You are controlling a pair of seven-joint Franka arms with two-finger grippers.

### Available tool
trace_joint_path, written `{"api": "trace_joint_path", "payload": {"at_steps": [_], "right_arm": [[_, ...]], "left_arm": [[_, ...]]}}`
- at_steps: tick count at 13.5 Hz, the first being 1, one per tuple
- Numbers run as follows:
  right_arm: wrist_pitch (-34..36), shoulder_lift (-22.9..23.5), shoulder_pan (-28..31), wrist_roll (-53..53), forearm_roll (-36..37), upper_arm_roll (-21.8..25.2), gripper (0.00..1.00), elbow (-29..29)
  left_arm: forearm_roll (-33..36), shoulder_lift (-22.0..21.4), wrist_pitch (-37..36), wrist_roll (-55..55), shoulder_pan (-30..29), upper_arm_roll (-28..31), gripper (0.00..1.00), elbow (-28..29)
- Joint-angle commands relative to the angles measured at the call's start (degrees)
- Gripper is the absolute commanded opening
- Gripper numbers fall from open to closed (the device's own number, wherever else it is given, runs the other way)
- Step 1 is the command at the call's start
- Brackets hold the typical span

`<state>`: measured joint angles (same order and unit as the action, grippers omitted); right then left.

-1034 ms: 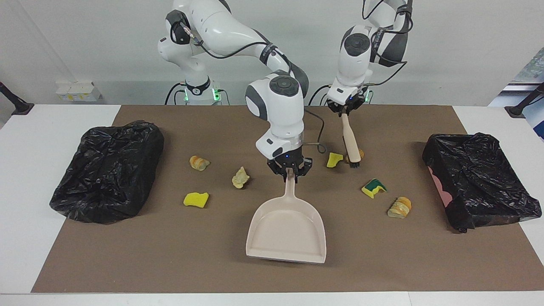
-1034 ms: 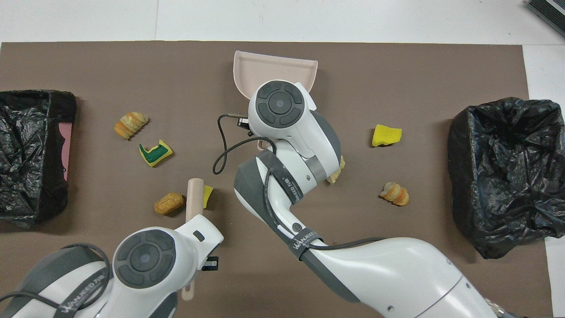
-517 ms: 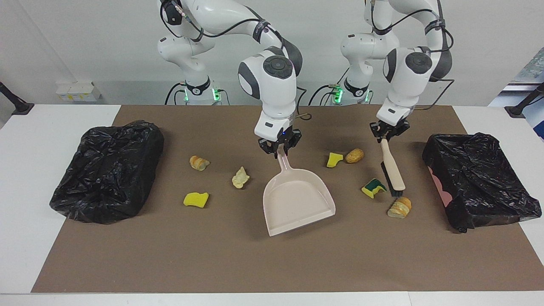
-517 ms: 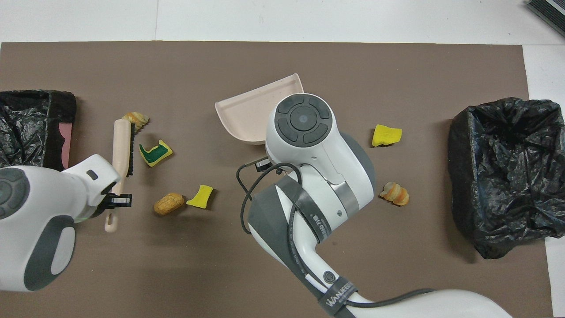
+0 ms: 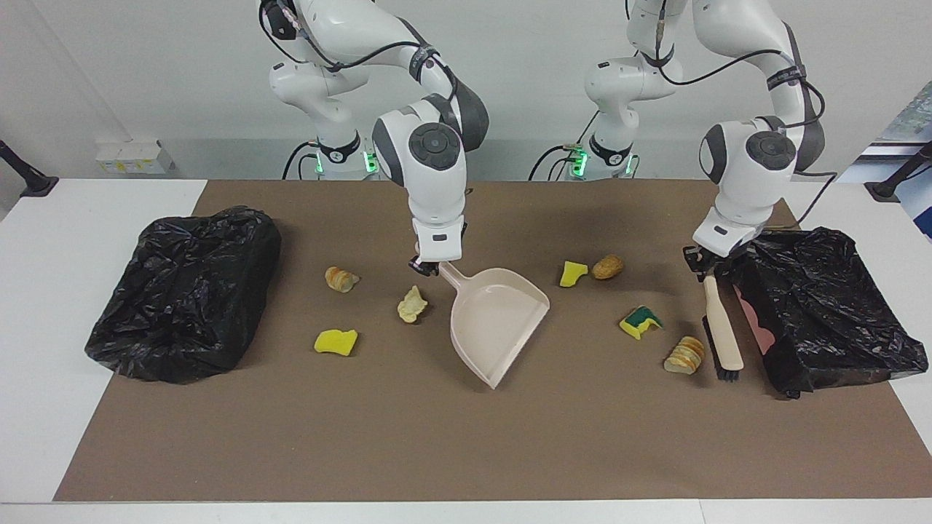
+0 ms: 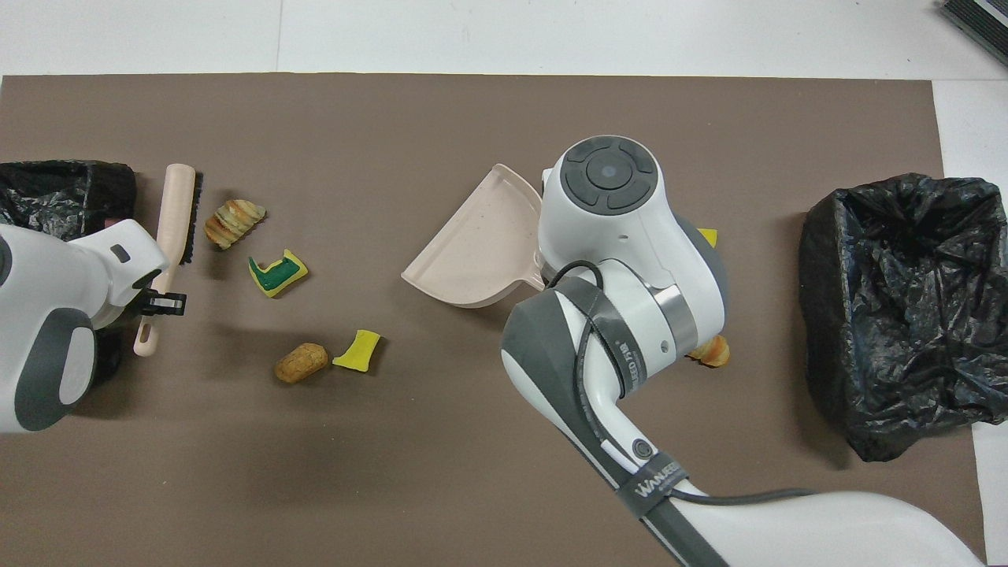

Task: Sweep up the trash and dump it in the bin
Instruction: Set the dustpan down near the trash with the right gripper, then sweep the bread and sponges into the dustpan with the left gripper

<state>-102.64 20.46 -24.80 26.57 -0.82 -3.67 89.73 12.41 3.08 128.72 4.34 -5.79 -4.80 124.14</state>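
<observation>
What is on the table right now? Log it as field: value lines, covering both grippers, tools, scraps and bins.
left gripper: shut on the brush, beside the bin at the left arm's end
right gripper: shut on the dustpan, mid-table
dustpan contents: none
brush bristles: next to a bread slice
scraps on the mat: seven, none in the dustpan
nearest scraps to dustpan: pale chunk, yellow piece
second bin: at the right arm's end
</observation>
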Motion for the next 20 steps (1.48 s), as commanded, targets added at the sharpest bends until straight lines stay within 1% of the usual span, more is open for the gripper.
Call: {"api": "trace_joint_path", "payload": {"at_steps": [1, 4, 7, 9, 11, 14, 17, 20], "right_arm": [[-0.8, -5.0, -0.2, 9.9, -0.8, -0.4, 0.00, 6.9], [-2.4, -7.4, -0.5, 20.5, 0.5, -0.4, 0.00, 11.8], [-8.4, -10.9, -1.5, 26.5, 1.5, -0.4, 0.00, 19.0], [-12.0, -12.2, -2.2, 27.4, 1.6, -0.4, 0.00, 22.1], [-13.1, -11.8, -2.8, 27.3, 2.6, -0.4, 0.00, 22.2], [-15.1, -10.2, -3.5, 26.8, 3.6, -0.4, 0.00, 22.0], [-15.7, -9.3, -3.5, 26.8, 4.3, -0.4, 0.00, 21.4], [-15.7, -9.2, -3.5, 26.8, 4.3, -0.4, 0.00, 21.4]], "left_arm": [[1.9, 1.3, 0.7, 3.4, -1.2, -0.7, 0.00, -0.1], [1.9, 0.1, -0.1, 4.9, -0.6, -0.9, 0.00, 2.2], [1.8, -2.2, -0.6, 6.1, 0.4, -1.3, 0.00, 6.1], [1.4, -4.0, -0.6, 5.9, 2.4, -1.3, 0.00, 8.9], [0.4, -5.3, -1.4, 5.6, 4.8, -1.3, 0.00, 10.6], [-4.8, -5.9, -3.5, 5.4, 8.0, -1.3, 0.00, 11.0], [-10.6, -6.6, -6.4, 4.0, 13.2, -1.3, 0.00, 11.0], [-14.1, -7.6, -8.3, -0.5, 19.7, -1.3, 0.00, 11.1]]}}
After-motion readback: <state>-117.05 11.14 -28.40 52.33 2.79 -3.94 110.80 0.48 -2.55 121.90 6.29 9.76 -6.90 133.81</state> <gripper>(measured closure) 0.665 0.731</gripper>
